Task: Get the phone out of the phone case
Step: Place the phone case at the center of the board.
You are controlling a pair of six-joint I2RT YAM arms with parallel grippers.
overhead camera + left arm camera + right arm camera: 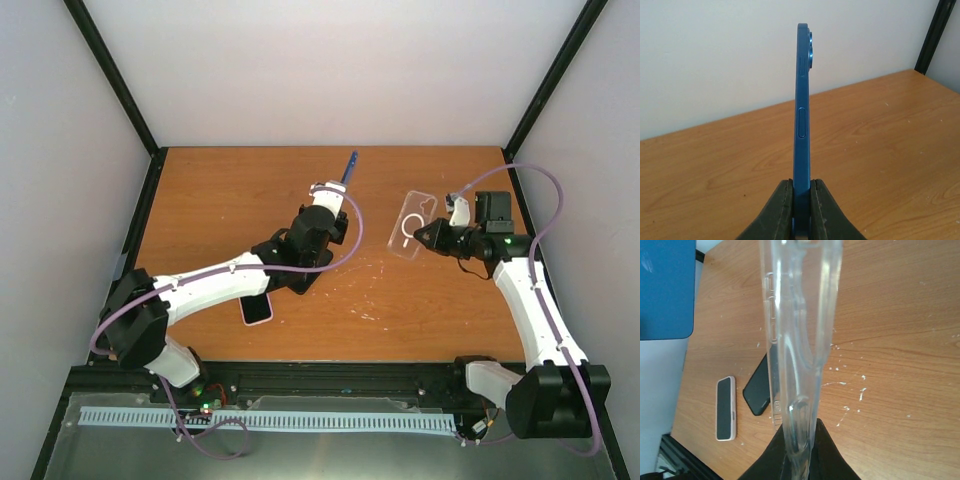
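Observation:
My left gripper point(333, 198) is shut on a blue phone point(349, 166) and holds it edge-up above the table; in the left wrist view the phone point(802, 120) stands between the two fingers, camera bump near its top. My right gripper point(425, 236) is shut on a clear phone case point(411, 224), empty, held over the table's right part. In the right wrist view the case point(795, 340) rises from the jaws. The blue phone shows there at the upper left point(665, 287). Phone and case are apart.
A pink-edged phone point(257, 307) lies on the wooden table point(220, 200) under the left arm; it shows in the right wrist view point(725, 408) beside a black phone point(759, 387). White scratch marks point(375, 290) mark the table's middle. Black frame posts stand at the back corners.

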